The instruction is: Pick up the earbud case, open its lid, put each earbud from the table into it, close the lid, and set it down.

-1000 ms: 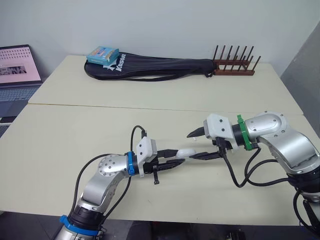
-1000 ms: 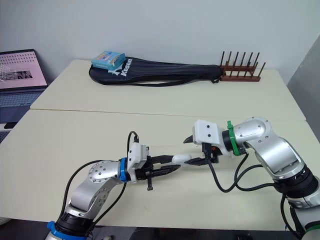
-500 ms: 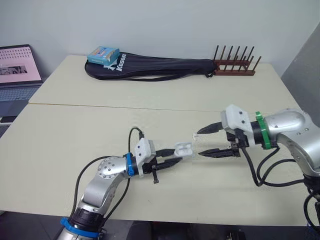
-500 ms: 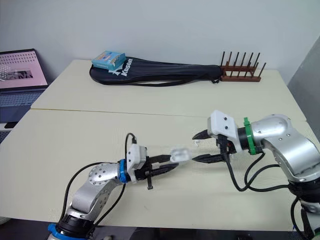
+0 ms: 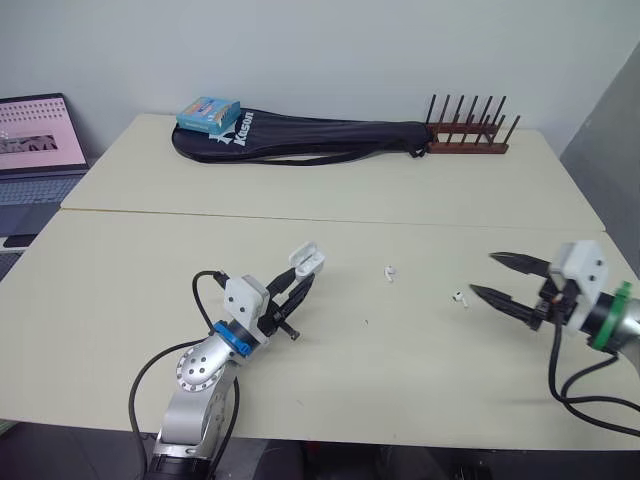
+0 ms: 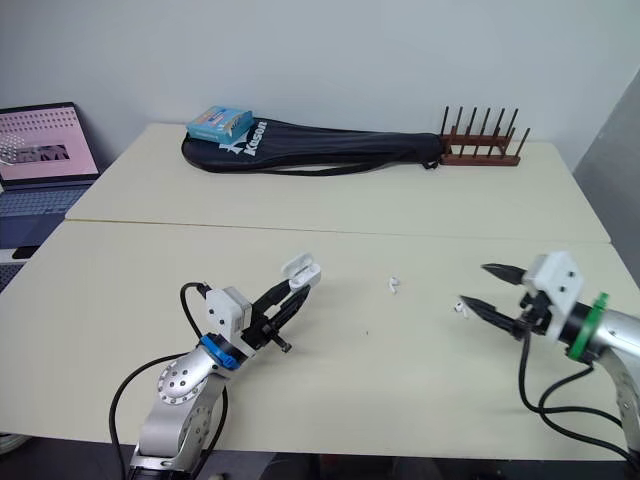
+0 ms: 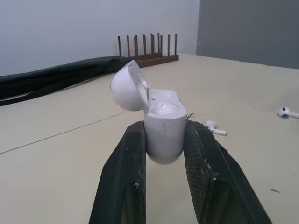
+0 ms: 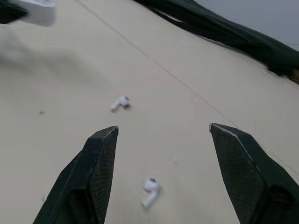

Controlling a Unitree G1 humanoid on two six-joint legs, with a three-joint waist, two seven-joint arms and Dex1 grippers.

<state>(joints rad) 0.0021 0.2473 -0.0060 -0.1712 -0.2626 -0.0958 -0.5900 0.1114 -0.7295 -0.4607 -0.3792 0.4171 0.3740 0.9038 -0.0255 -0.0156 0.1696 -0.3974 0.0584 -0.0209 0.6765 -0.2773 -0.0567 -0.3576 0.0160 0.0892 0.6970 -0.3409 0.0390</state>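
Holding open earbud case [image 7: 163, 128] by lower shell in left fingers [image 7: 130, 177]. Hovering right fingers [image 8: 98, 172] spread wide, short of earbud [image 8: 150, 190] farther from case. Likely tiny, slick: pinch stem gently.

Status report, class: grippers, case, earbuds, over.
Left gripper shut on glossy white earbud case, lid open. Right gripper open, empty. Two small white earbuds on beige table, unobstructed.

small white plastic earbud case [image 7: 161, 133], smooth and glossy, my left gripper [image 7: 163, 125] with black fingers [image 7: 202, 163] matt and grainy, long black cloth bag [image 5: 320, 135], dark wooden peg rack [image 5: 468, 138], matt cream table top [image 5: 400, 370]
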